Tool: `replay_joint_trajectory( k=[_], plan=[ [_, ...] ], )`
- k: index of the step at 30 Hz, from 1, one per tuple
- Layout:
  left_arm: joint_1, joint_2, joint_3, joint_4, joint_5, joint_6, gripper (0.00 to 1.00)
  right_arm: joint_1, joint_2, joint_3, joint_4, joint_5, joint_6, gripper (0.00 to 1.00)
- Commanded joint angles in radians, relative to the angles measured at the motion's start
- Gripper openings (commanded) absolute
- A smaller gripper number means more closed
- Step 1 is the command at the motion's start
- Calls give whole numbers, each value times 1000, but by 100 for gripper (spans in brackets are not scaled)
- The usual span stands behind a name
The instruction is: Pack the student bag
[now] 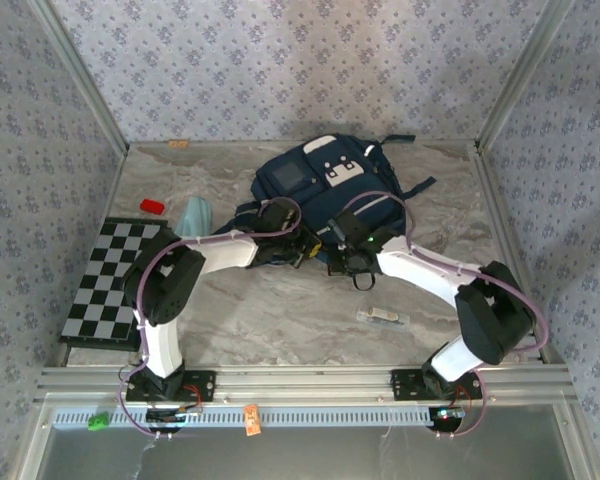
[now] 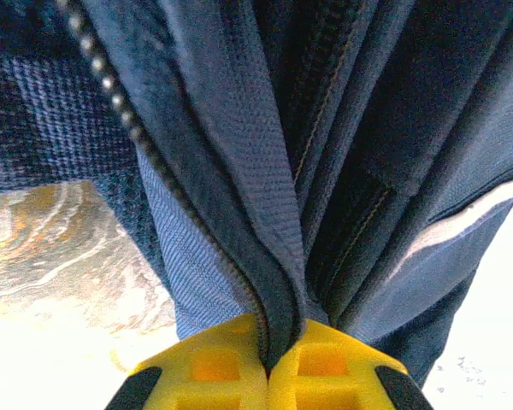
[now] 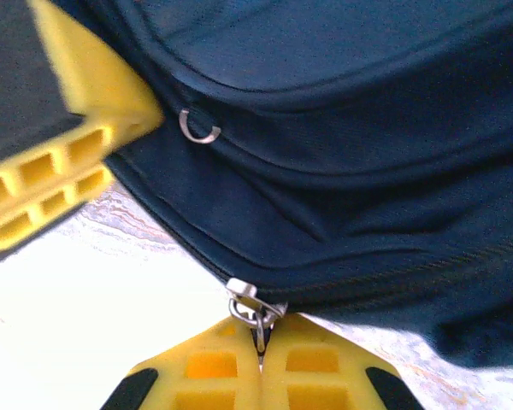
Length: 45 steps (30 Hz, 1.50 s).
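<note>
One student bag (image 1: 325, 175) lies at rear centre of the table (image 1: 280, 320), front pockets up. Left gripper (image 2: 269, 363): fingers pressed together, pinching a fold of the bag's navy fabric. Right gripper (image 3: 259, 346): pinching the metal zipper pull (image 3: 255, 309) at the bag's near edge, just above the table.

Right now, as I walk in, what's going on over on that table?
Two robot arms are working on a large navy-blue fabric backpack lying on the marble-patterned table. The left tool is shut on a fold of the bag's fabric beside a zip line, holding it. The right tool is shut on the backpack's small metal zipper pull. The zip next to that pull looks closed, but the bag is already partly unzipped at the left tool.
</note>
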Motion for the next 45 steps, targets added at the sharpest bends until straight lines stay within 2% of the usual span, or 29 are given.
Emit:
replay_joint_trajectory(
  k=[1, 10, 15, 20, 25, 32, 35, 39, 45],
  plan=[
    [73, -52, -9, -107, -65, 90, 0, -34, -79, -46, -147, 38, 7, 0],
    [155, -102, 50, -195, -68, 220, 0, -171, -177, -97, -215, 32, -49, 0],
    [203, -82, 133, -248, -70, 302, 0, -125, -210, -76, -210, -10, -121, 0],
    [240, -21, 266, -283, 3, 413, 0, -19, -189, -71, -127, -81, -117, 0],
    [243, -33, 253, -297, -1, 421, 0, -63, -150, -34, -63, -167, -126, 0],
    [246, -36, 229, -307, 1, 415, 0, -187, -131, -32, 34, -304, -175, 32],
    [246, -32, 231, -305, 3, 413, 0, -216, -101, -25, 75, -354, -181, 41],
    [246, -24, 231, -304, 11, 411, 0, -221, -49, 7, 97, -399, -192, 49],
    [246, -21, 227, -303, 10, 405, 0, -209, 40, 45, 92, -358, -215, 51]
  ],
)
